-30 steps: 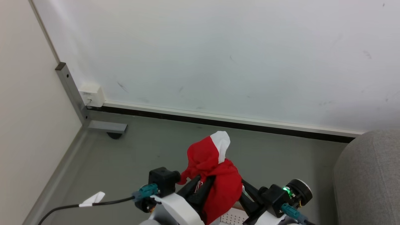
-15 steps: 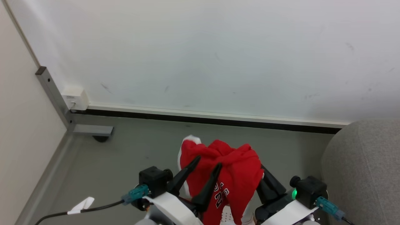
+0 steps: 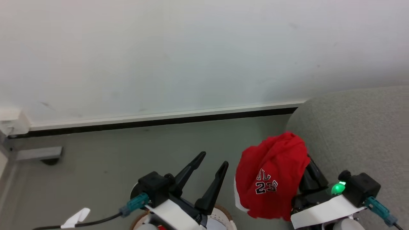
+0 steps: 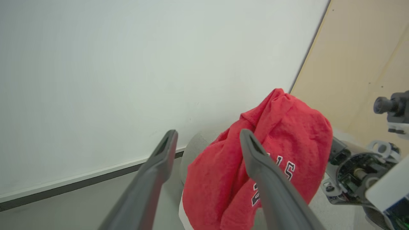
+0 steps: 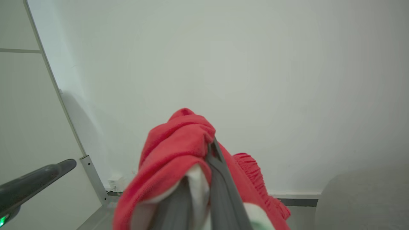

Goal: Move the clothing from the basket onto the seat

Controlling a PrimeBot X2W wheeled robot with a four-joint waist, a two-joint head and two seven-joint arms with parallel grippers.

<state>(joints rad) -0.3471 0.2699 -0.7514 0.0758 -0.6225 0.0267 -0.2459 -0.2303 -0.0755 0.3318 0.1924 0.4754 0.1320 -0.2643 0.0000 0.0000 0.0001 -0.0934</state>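
The clothing (image 3: pixel 271 179), a red bundle lettered 23, hangs draped over the right gripper (image 5: pixel 209 150), whose fingers pinch its fabric, just beside the seat's (image 3: pixel 351 127) rounded left edge. The left gripper (image 3: pixel 214 159) stands spread and empty above the basket's (image 3: pixel 224 211) brown rim, near the clothing but apart.

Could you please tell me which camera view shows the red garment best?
The head view: the clothing shows whole, its 23 readable. The left wrist view hides part behind the left gripper's finger; the right wrist view shows close bunched folds clamped in the right gripper.
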